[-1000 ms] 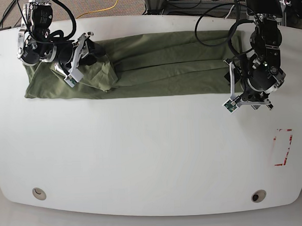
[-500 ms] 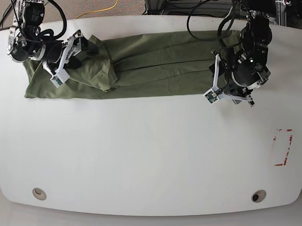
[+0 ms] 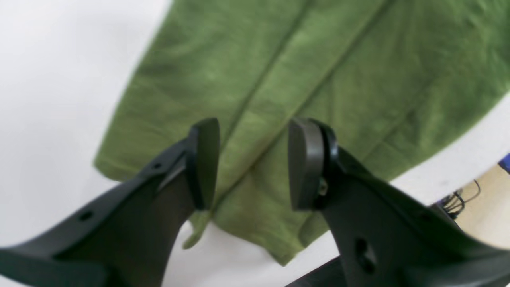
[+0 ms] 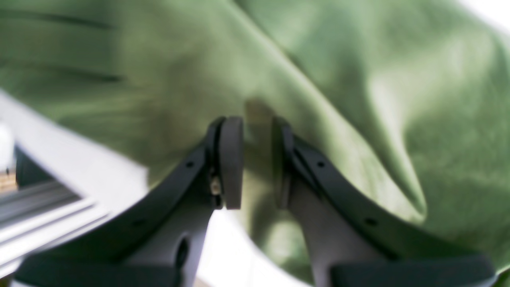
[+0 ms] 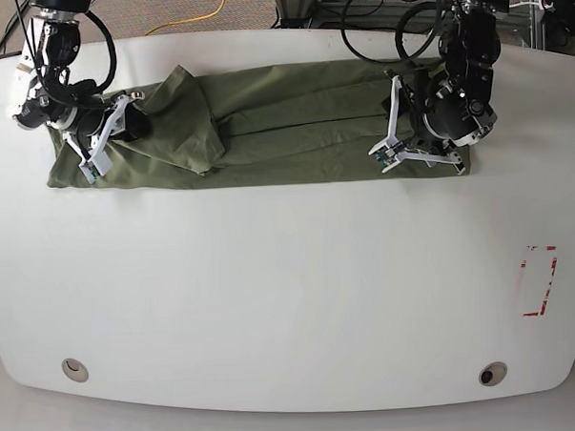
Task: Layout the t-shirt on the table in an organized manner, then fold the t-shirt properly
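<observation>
The t-shirt (image 5: 293,120) lies along the far edge of the table (image 5: 272,292) as a long, narrow band, already doubled lengthwise, with a loose flap heaped up toward its end on my right side. My left gripper (image 3: 253,163) hangs over the opposite end with its jaws parted and nothing between them; two long creases run up the cloth under it. My right gripper (image 4: 257,159) has its pads close together with a strip of green showing between them, but I judge that it is cloth lying behind the gap and that I am pinching nothing there, though the wrist picture is soft enough that I would not swear to it.

As I read it, the step is to take both ends and square the band up before folding across. To do that well I should bring the left jaws down onto the corner near the hem, catching every layer and not just the top one, then draw the two ends apart evenly so the heaped flap flattens.

I cannot count how many layers are stacked. Where sleeves and collar lie is hidden inside the fold. From overhead, my left arm covers the corner I mean to take, and both wrist views cut off the rest of the shirt.
</observation>
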